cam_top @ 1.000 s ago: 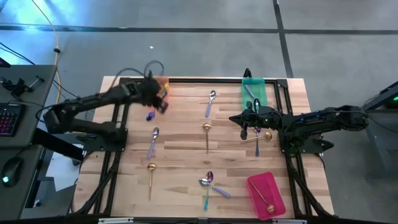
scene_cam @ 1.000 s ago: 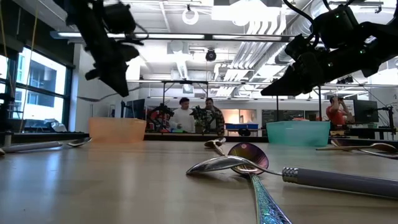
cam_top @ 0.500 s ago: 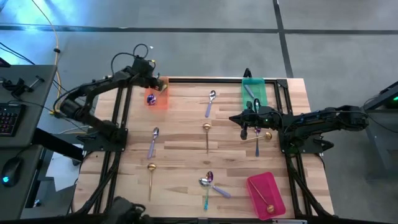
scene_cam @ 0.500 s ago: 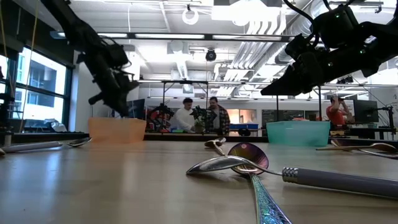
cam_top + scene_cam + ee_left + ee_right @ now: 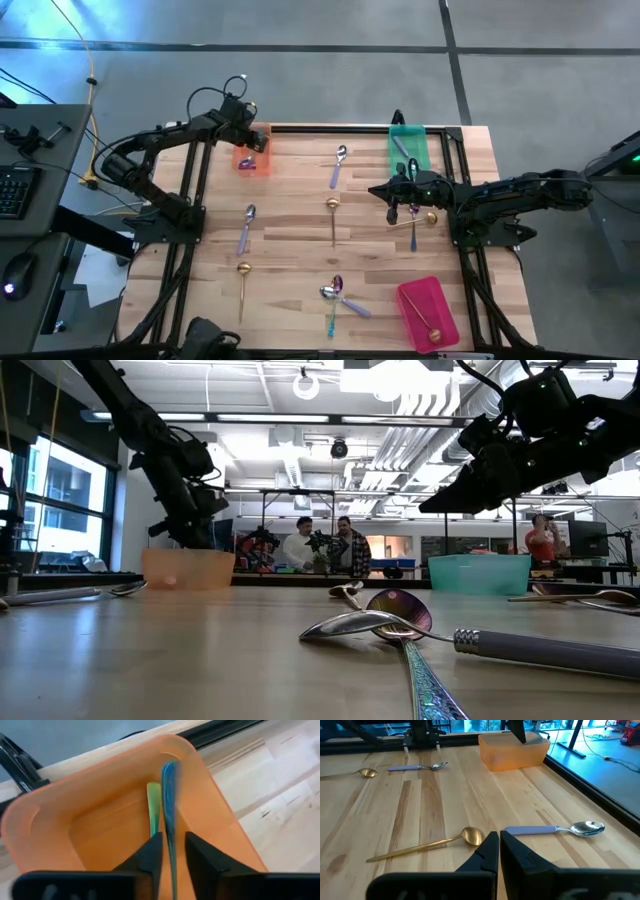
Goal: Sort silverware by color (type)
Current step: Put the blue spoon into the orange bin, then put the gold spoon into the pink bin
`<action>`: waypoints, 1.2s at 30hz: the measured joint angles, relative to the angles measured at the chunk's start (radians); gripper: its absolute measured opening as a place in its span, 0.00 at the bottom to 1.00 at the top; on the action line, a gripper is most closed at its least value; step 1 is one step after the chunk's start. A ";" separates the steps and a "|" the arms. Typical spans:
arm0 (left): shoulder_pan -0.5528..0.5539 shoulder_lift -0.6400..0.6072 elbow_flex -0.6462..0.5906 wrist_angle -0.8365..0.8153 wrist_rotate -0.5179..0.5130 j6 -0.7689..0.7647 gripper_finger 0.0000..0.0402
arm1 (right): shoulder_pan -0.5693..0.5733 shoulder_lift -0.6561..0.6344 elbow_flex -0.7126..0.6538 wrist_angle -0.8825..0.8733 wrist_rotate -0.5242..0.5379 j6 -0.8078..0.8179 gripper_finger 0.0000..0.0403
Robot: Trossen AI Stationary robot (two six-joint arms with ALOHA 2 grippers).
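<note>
My left gripper (image 5: 249, 143) is over the orange tray (image 5: 254, 163) at the table's far left. An iridescent blue-green spoon (image 5: 170, 805) shows blurred in the narrow gap between its parted fingers, reaching down into the tray (image 5: 105, 820). A green handle (image 5: 154, 805) lies beside it. My right gripper (image 5: 392, 192) hovers shut above the table's right half; ahead of it lie a gold spoon (image 5: 425, 845) and a lavender-handled spoon (image 5: 555, 828). More spoons lie flat on the wood. My left gripper has the iridescent spoon's handle (image 5: 171, 865) between its fingers, which point down into the orange tray. The gap is wider than the handle, and I cannot tell whether either finger touches it.
A green tray (image 5: 408, 148) at the far right holds a lavender spoon; a pink tray (image 5: 427, 312) at the near right holds a gold one. Loose spoons: lavender (image 5: 246, 228), lavender, gold (image 5: 242, 285), gold (image 5: 332, 218), a crossed pair (image 5: 337, 295), two under the right arm (image 5: 415, 215).
The left gripper has carried the iridescent spoon, hanging below it, toward the table's far edge and has come down over the orange tray. The spoon's lower end now sits inside the tray.
</note>
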 joint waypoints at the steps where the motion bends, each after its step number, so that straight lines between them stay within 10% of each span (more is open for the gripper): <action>1: 0.000 -0.005 0.000 -0.004 0.000 0.020 0.24 | 0.000 0.000 0.000 0.000 0.000 0.008 0.00; 12: -0.156 -0.265 -0.221 0.355 0.017 0.069 0.14 | 0.000 0.000 0.007 -0.024 0.082 0.118 0.00; 27: -0.532 -0.436 -0.522 0.942 0.020 0.104 0.01 | -0.002 0.000 0.392 -1.195 0.037 0.211 0.17; 36: -0.570 -0.436 -0.554 0.952 -0.011 0.123 0.01 | 0.028 0.032 0.384 -1.261 -0.061 0.182 0.36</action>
